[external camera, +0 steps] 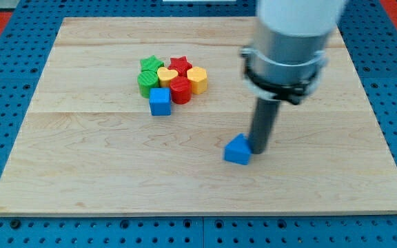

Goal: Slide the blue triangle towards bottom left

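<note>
Judging by where things lie, you are at the start of the push, with nearly all of the travel left. The blue triangle (pixel 238 150) sits right of centre on the tabletop (pixel 81 179), in the lower half, well apart from the bottom-left corner it is meant to head for. My tip (pixel 260 149) stands just beside the triangle on its right, touching it or very nearly so; you cannot tell for certain from this angle. That is a fair side to push from for leftward travel, though a tip placed a little higher on the triangle's upper right would better drive it down as well as left.

No jaws exist on this arm, only the plain rod, so nothing is held; the block can only be nudged.

Up toward the view's top left a cluster stays out of the way: green star (pixel 149 65), red star (pixel 180 65), yellow heart (pixel 167 75), yellow block (pixel 197 79), green block (pixel 146 83), red block (pixel 180 89) and blue cube (pixel 160 101). The path down-left looks open.
</note>
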You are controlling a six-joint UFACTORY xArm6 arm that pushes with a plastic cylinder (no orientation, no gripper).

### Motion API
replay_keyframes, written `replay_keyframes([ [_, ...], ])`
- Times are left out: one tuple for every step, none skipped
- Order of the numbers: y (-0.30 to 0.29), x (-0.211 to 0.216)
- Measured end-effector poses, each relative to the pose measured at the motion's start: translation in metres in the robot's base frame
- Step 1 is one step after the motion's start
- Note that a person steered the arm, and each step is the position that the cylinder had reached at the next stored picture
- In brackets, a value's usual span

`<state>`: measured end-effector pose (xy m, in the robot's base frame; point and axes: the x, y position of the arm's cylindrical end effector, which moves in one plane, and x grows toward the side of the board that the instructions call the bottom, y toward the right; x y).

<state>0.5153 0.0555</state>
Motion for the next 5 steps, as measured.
replay_keyframes([
  [-0.038,0.006],
  [-0.031,0.015],
  [-0.063,0.021],
  [-0.123,0.023],
  [-0.194,0.021],
])
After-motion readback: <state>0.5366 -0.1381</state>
